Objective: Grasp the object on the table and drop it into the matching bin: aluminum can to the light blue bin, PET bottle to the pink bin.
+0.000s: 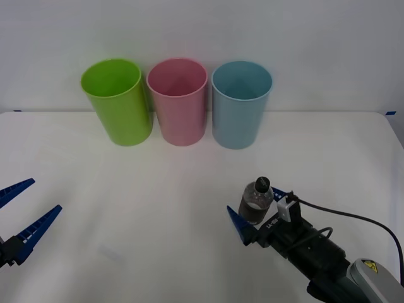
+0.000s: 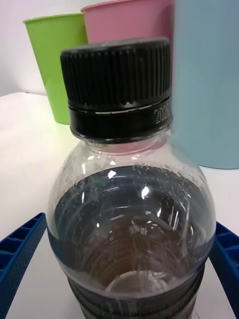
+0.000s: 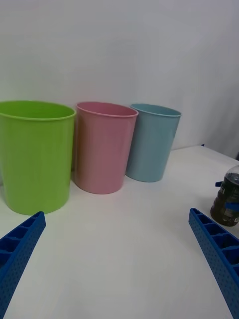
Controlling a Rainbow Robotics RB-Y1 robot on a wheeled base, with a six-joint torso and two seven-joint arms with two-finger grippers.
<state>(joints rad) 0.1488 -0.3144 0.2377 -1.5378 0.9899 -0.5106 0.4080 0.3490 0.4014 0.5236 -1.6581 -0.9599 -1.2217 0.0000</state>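
- The PET bottle (image 1: 257,202), upright on the table (image 1: 158,208), is flanked by the spread fingers of the right gripper (image 1: 260,208); contact cannot be told.
- The left gripper (image 1: 22,214) is held open at the table's left.

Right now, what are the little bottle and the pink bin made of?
The PET bottle looks like thin clear glossy plastic: you see through it, with bright glints. Its ridged cap seems hard black plastic. The pink bin looks like smooth, opaque, soft-sheen plastic.
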